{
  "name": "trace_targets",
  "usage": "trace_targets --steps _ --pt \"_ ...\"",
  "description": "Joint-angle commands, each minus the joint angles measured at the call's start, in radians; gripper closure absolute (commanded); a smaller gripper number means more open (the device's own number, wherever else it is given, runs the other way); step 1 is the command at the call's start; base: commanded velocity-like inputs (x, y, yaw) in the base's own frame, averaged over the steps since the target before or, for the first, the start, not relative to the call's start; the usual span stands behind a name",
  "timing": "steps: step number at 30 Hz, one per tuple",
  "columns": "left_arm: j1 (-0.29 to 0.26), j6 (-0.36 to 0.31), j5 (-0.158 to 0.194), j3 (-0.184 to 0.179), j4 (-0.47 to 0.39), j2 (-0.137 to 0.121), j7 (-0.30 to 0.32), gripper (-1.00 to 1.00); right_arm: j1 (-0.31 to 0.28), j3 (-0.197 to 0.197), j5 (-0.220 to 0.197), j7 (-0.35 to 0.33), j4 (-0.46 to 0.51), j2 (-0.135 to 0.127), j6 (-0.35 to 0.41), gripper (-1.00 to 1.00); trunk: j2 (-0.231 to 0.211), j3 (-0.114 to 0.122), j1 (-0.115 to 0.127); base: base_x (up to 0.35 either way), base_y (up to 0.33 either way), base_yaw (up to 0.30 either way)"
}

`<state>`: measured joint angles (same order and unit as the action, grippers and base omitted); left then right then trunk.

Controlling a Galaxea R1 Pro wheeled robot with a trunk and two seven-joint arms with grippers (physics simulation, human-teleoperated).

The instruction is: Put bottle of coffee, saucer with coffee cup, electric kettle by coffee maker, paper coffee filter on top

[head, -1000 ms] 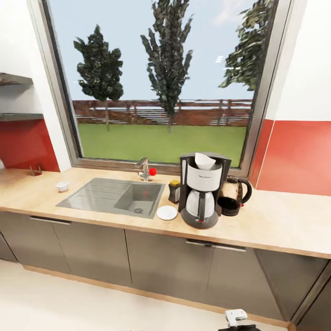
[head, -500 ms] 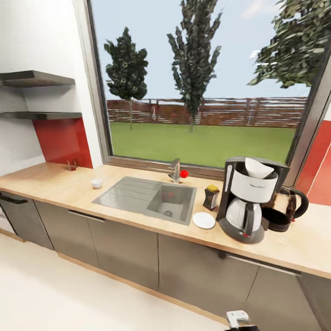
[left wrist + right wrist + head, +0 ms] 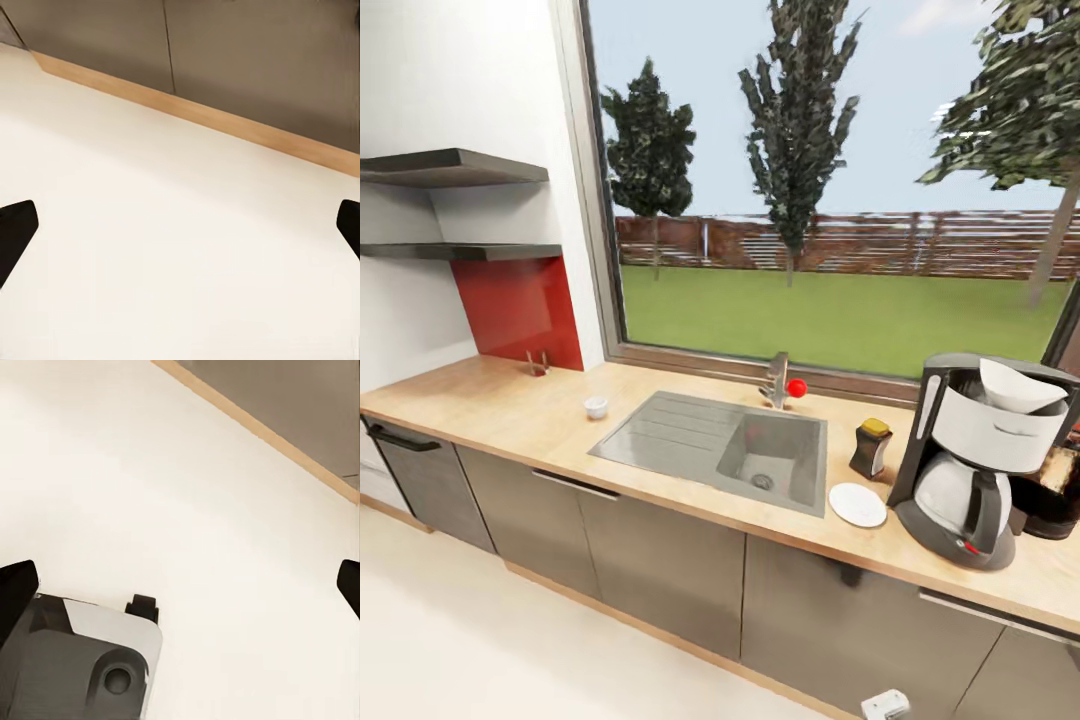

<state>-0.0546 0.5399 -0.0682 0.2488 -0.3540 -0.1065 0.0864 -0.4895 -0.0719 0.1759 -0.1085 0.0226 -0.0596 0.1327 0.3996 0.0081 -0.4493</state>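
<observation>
While both arms hang low over the pale floor (image 3: 180,247), the left tool (image 3: 180,225) and the right tool (image 3: 180,585) each show dark fingertips set far apart at the picture edges, spread wide and holding nothing, apparently stowed for travel. Cabinet fronts (image 3: 247,60) and a wooden plinth run past the fingertips, well clear of either tool. Up on the table (image 3: 510,410), seen from the head, the coffee maker (image 3: 980,460) stands at roughly 3 o'clock with the paper coffee filter (image 3: 1015,385) seated in its top. The electric kettle (image 3: 1055,490) sits just beside it, cut by the frame. The saucer (image 3: 857,504) lies bare beside the machine toward the sink (image 3: 730,450), and the bottle of coffee (image 3: 871,448) stands just behind it. The coffee cup (image 3: 596,407) rests well apart, at about 9 o'clock beyond the sink, likely the one item left to carry. The kitchen shelf (image 3: 450,165) juts out at 10 o'clock.
</observation>
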Motion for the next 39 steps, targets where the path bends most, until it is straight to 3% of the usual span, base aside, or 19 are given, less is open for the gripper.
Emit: trace_targets --steps 1,6,11,15,39 --pt "-0.001 0.003 -0.007 0.009 0.001 0.001 0.007 -1.0 0.001 -0.007 0.005 -0.004 0.002 0.0 0.006 -1.0 0.001 0.0 -0.001 0.219 0.277 0.0" --pt "-0.001 0.003 -0.001 0.009 0.001 0.001 0.007 -1.0 0.002 -0.007 0.001 -0.006 0.003 0.0 0.003 -1.0 0.001 0.0 -0.001 0.184 0.294 0.0" --pt "-0.001 0.004 0.054 0.009 0.001 -0.001 0.009 -1.0 0.002 -0.006 -0.002 -0.007 0.003 0.007 0.002 -1.0 0.001 0.0 -0.001 0.122 0.32 0.0" --pt "-0.001 0.005 0.073 0.009 0.001 -0.001 0.013 -1.0 0.002 -0.006 -0.003 -0.007 0.003 0.009 0.001 -1.0 0.001 0.0 -0.001 0.032 0.326 0.0" --pt "-0.001 0.006 0.077 0.007 0.0 -0.001 0.016 -1.0 0.002 -0.005 -0.003 -0.008 0.003 0.009 0.001 -1.0 0.001 -0.025 -0.001 0.059 0.327 0.051"
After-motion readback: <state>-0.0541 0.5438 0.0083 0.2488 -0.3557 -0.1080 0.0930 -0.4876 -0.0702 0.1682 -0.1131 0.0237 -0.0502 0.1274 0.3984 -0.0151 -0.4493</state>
